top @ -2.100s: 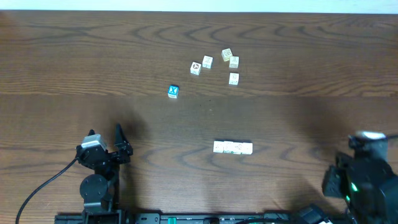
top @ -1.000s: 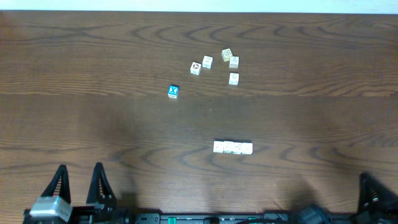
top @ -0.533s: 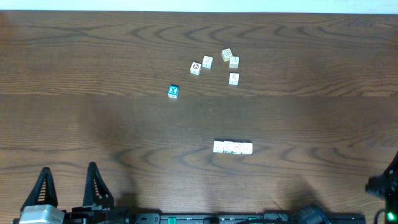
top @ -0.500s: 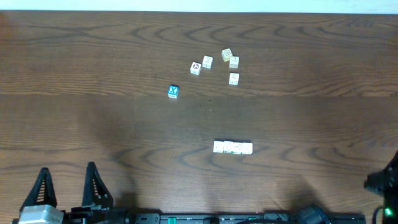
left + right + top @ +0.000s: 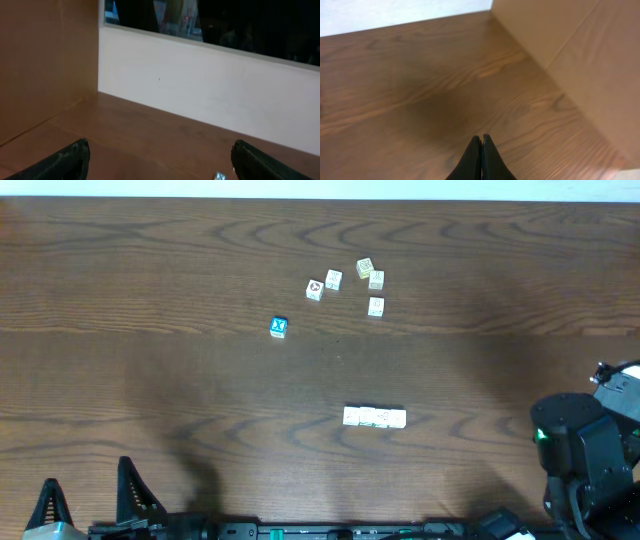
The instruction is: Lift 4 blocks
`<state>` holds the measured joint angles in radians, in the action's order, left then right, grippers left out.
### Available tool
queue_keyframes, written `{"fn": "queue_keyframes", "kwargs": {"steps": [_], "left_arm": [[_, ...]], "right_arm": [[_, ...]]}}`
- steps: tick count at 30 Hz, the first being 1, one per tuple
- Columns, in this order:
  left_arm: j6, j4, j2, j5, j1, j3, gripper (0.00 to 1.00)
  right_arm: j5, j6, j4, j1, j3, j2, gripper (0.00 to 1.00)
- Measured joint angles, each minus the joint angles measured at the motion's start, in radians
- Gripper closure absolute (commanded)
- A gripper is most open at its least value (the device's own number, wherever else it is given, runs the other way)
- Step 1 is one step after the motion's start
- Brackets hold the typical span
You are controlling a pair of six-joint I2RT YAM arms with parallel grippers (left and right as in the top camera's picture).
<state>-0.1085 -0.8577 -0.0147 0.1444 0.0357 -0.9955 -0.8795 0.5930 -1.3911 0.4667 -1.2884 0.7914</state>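
Observation:
Four cream blocks lie in a loose cluster at the table's far middle: one (image 5: 333,279), one (image 5: 364,268), one (image 5: 376,279) and one (image 5: 375,306). None is held. My left gripper (image 5: 88,498) sits at the front left edge, far from them, jaws wide open and empty. The left wrist view shows its fingers (image 5: 65,161) spread over bare table. My right arm (image 5: 585,455) stands at the front right. Its gripper (image 5: 481,147) is shut on nothing and points at bare wood in the right wrist view.
A cream cube with a red mark (image 5: 315,289) lies left of the cluster. A blue-faced cube (image 5: 279,327) lies nearer; its corner shows (image 5: 220,175) low in the left wrist view. Four cream cubes (image 5: 375,417) sit touching in a row at mid-table. A pale wall (image 5: 210,95) backs the table.
My left gripper has slid left and toward the front edge, opening a little wider. The right arm has come up into the overhead view from the front right corner. No cube has moved.

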Motion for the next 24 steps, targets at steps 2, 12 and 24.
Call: {"fn": "queue_keyframes", "kwargs": {"steps": [2, 12, 24], "left_arm": [[0.0, -0.01, 0.0, 0.005, -0.008, 0.0, 0.1], [0.0, 0.002, 0.0, 0.02, -0.011, -0.013, 0.09], [-0.046, -0.106, 0.0, 0.02, -0.011, -0.085, 0.1]], "right_arm": [[0.04, 0.029, -0.019, 0.0, 0.0, -0.01, 0.99], [0.161, 0.06, -0.106, 0.011, -0.002, -0.19, 0.99], [0.38, 0.016, -0.14, -0.134, -0.074, -0.657, 0.95]]}}
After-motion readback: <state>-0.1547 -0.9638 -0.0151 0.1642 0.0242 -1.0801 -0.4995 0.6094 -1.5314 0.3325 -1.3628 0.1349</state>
